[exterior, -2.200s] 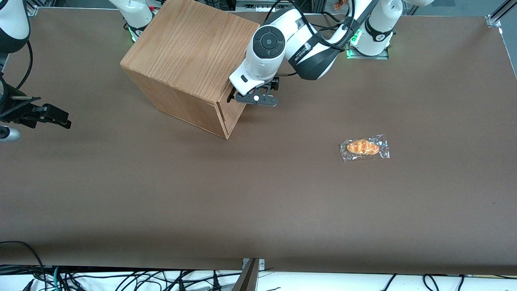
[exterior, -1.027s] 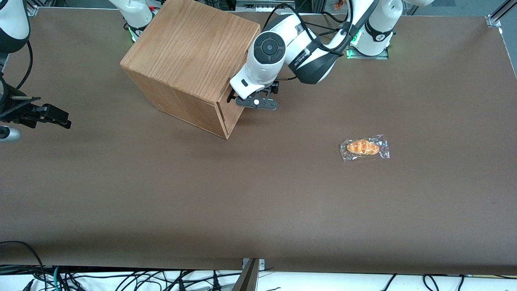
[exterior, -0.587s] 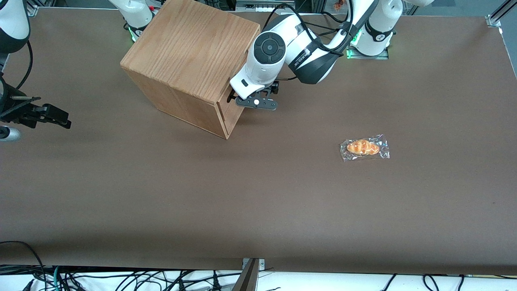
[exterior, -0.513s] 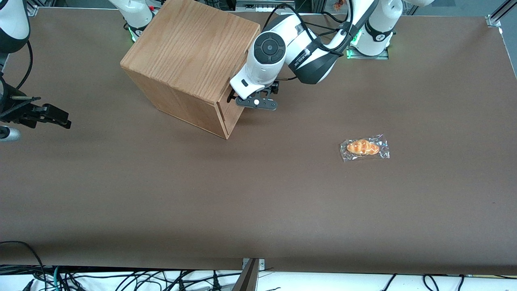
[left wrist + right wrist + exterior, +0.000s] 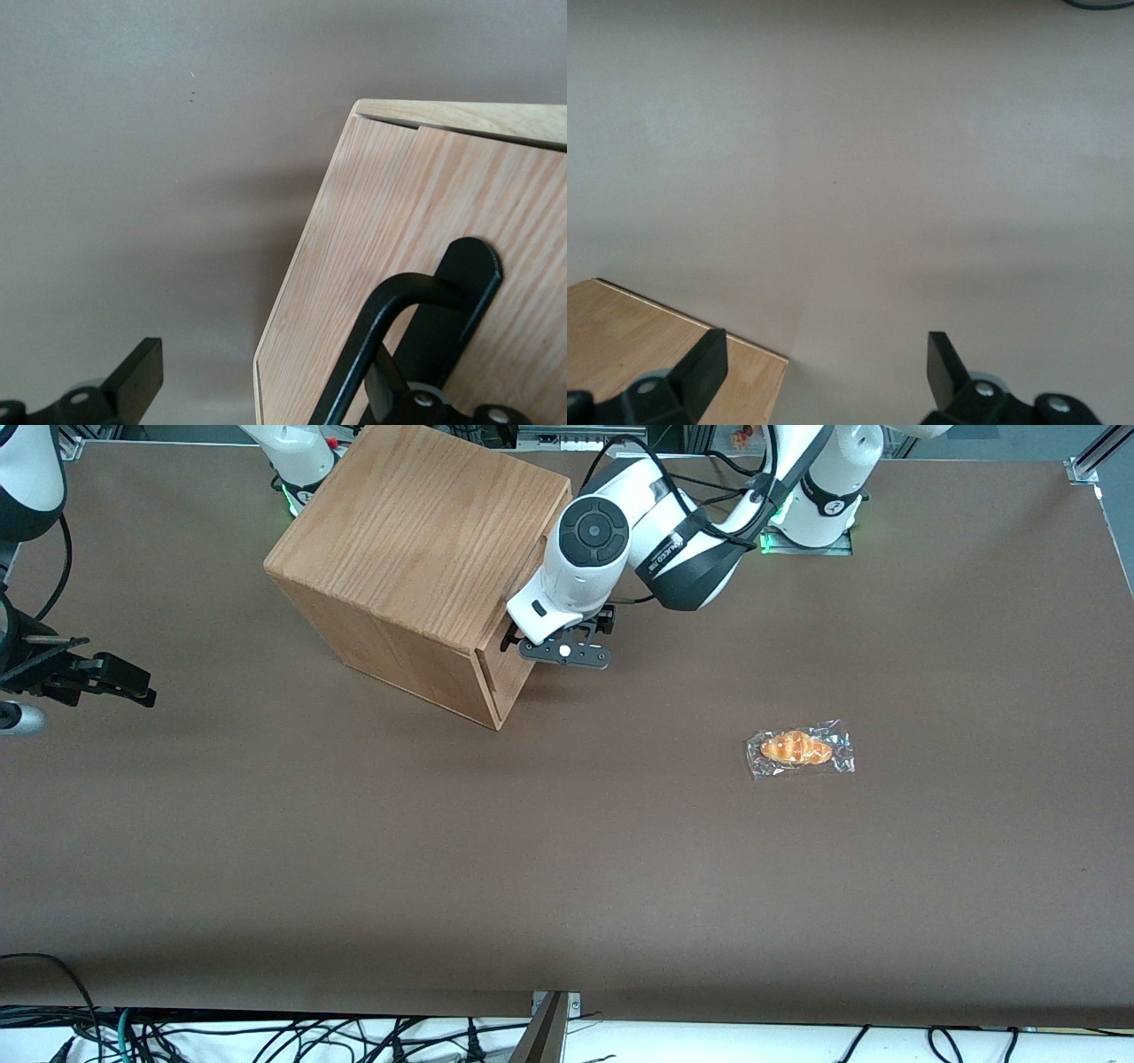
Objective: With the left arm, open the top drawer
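- The left arm's gripper (image 5: 524,640) sat at the top drawer (image 5: 416,257), uppermost in the cabinet (image 5: 416,558).
- Its fingers (image 5: 133,381) stood spread, 1 either side of the handle (image 5: 390,328).

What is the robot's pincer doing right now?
Left arm's pincer: open at the front of the top drawer, its fingers either side of the black handle, gripping nothing.

There was one oak cabinet (image 5: 416,558) on one brown table (image 5: 567,850); one top drawer (image 5: 416,266) showed one black bar handle (image 5: 390,328); one wrapped pastry (image 5: 799,748) lay alone; one left arm (image 5: 656,522) carried one gripper (image 5: 509,638), at the drawer front.
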You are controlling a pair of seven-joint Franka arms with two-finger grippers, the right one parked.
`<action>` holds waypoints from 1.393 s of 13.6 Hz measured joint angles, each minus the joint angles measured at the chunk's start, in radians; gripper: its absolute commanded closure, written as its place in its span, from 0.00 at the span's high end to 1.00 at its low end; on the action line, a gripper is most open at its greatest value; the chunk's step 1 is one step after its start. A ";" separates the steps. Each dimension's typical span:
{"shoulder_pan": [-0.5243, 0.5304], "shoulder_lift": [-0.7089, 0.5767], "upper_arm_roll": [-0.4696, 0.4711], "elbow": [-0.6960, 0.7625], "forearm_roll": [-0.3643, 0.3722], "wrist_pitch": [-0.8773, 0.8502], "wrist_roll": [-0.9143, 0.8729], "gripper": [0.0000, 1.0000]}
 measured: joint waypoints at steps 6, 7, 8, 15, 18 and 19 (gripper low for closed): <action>0.010 -0.002 -0.001 -0.002 0.000 -0.009 0.005 1.00; 0.013 -0.003 -0.001 -0.002 0.000 -0.012 0.011 1.00; 0.017 -0.004 -0.001 -0.003 0.000 -0.015 0.018 1.00; 0.056 -0.014 -0.006 -0.012 0.000 -0.043 0.043 1.00; 0.071 -0.016 -0.007 -0.013 0.000 -0.057 0.061 1.00; 0.073 -0.016 -0.008 -0.013 0.000 -0.058 0.062 1.00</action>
